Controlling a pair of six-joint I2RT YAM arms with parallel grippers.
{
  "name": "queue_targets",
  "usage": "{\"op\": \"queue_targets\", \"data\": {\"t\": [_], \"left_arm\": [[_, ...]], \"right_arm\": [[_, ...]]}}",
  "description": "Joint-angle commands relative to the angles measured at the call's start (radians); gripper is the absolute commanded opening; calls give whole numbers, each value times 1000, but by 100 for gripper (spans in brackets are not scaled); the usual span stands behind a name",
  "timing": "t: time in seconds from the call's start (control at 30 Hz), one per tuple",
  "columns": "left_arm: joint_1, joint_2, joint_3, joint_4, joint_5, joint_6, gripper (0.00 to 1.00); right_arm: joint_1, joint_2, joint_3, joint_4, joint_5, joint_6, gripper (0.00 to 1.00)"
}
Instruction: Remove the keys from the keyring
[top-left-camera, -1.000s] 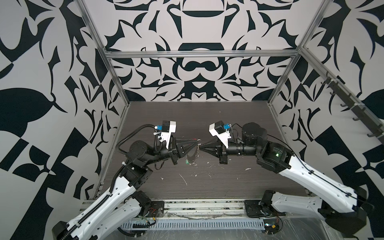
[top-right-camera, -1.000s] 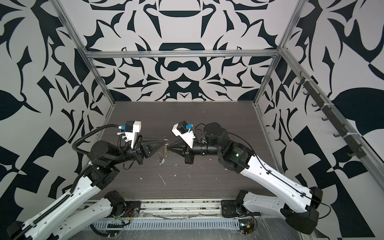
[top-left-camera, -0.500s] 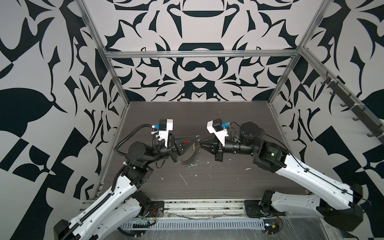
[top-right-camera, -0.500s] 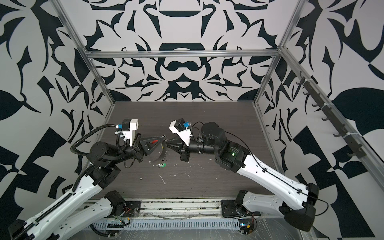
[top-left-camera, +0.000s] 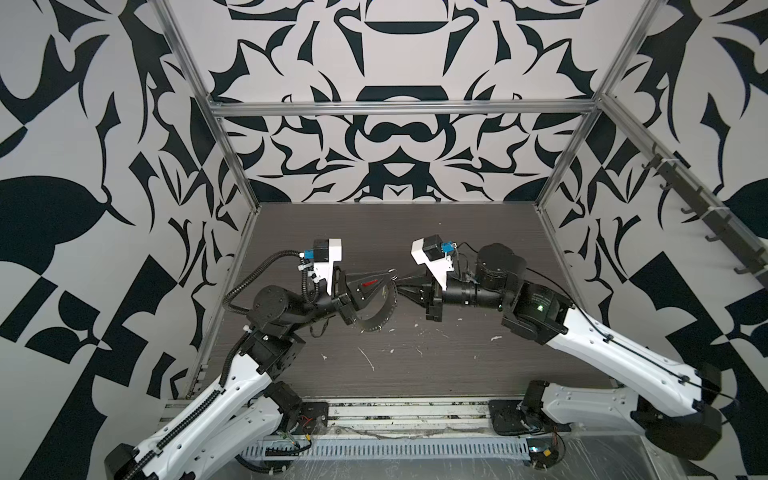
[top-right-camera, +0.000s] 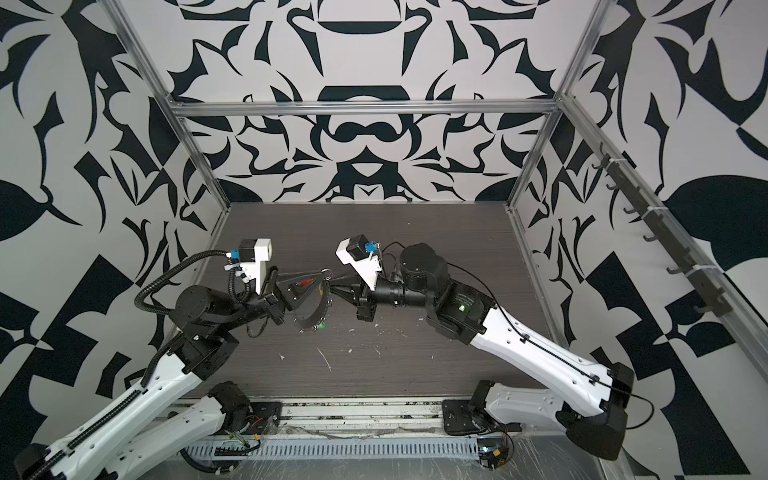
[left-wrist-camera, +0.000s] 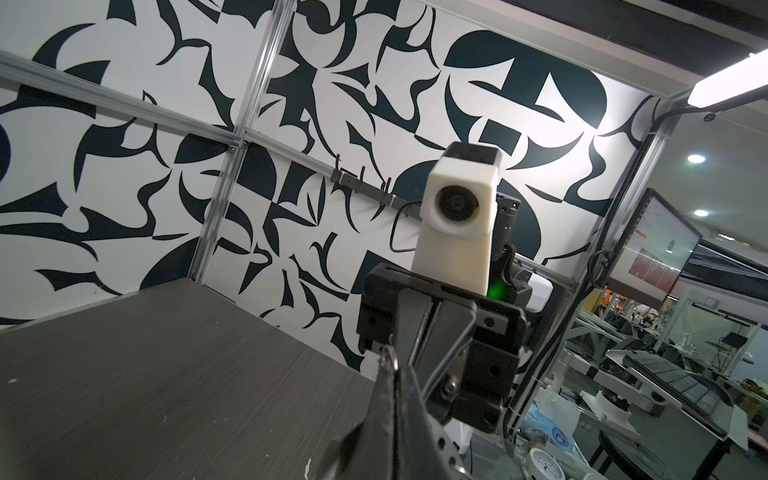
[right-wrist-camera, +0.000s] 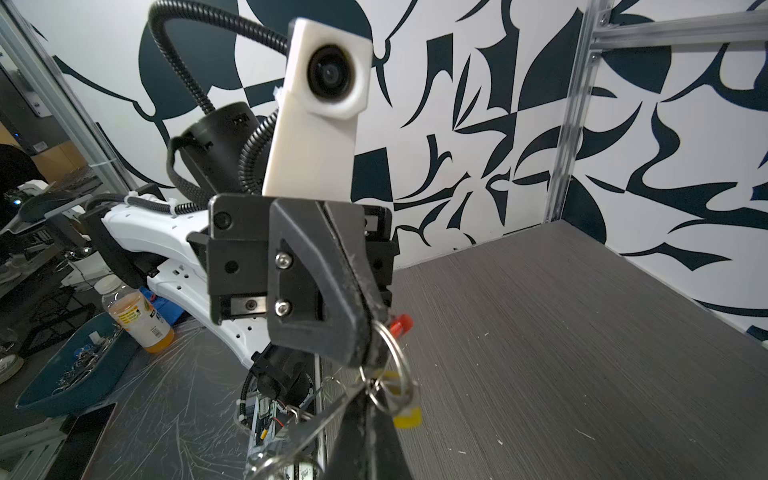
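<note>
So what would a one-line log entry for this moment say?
left gripper: shut on keyring | right gripper: shut, tip at its small rings | yellow key: hanging at rings | both grippers: above table

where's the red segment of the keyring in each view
both top views: the keyring's red segment shows mid-table, within the outline of the left hand.
left wrist: not in view.
right wrist: its red end pokes out beside the shut left hand's tip.
shared landmark: the left hand, which shows in all four views.
</note>
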Motion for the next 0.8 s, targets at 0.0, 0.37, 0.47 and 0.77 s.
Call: {"op": "queue_targets", "data": {"t": [0.0, 0.37, 0.47, 0.77], "left_arm": [[-4, -27, -3, -32, 10, 26, 0], [-4, -36, 18, -59, 40, 31, 0], [-3, -37, 22, -68, 51, 33, 0], [-4, -32, 31, -76, 78, 34, 0]], "right_arm": [[23, -16, 3, -36, -7, -15, 0], [23, -55, 8, -138, 24, -41, 0], [23, -60, 16, -158, 23, -47, 5], [23, -94, 33, -205, 38, -65, 33]]}}
